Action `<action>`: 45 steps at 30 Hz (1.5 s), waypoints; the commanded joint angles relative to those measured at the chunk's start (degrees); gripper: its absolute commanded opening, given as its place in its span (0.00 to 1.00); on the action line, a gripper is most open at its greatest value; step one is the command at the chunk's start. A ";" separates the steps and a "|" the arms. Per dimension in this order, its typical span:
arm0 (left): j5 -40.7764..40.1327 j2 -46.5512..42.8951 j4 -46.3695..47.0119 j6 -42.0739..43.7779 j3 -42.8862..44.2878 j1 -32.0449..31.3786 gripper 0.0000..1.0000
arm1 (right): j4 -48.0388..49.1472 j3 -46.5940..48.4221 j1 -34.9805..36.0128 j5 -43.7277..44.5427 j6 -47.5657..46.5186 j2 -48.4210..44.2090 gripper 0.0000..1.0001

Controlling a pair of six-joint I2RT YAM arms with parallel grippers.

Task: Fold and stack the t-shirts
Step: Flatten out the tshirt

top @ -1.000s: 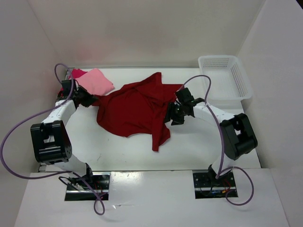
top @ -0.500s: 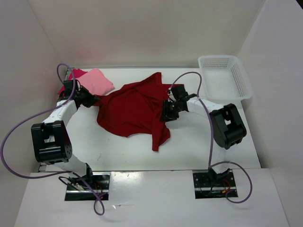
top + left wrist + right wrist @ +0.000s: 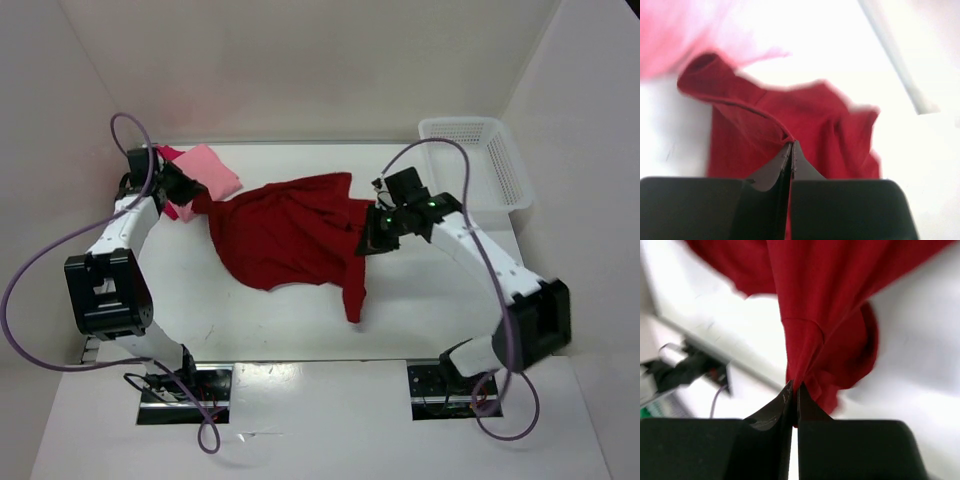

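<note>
From above, the dark red t-shirt [image 3: 290, 235] is spread between the two sets of jaws over the worktop [image 3: 250, 325]. The left jaws pinch its left edge, the right jaws its right edge, and a tail of cloth trails below the right jaws. The light pink t-shirt [image 3: 212, 170] lies just beyond the left jaws on the crimson-pink t-shirt [image 3: 166, 153]. The basket [image 3: 462, 124] sits beyond the right jaws. The left wrist view shows the jaws closed on a dark red fold [image 3: 805, 125]. The right wrist view shows the same grip, with cloth [image 3: 825, 300] bunched ahead of the tips.
</note>
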 commanded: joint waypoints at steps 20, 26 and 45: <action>-2.88 7.97 -0.11 0.78 22.48 -1.67 0.00 | 13.75 0.31 -4.09 -5.25 9.25 14.96 0.01; -0.87 5.78 -0.90 -0.36 26.42 -1.67 0.00 | -2.05 42.93 -8.05 -5.33 4.95 20.95 0.00; 8.90 -1.96 -2.40 -7.48 43.23 6.51 0.00 | 0.63 54.17 -13.23 -9.46 8.81 -1.54 0.00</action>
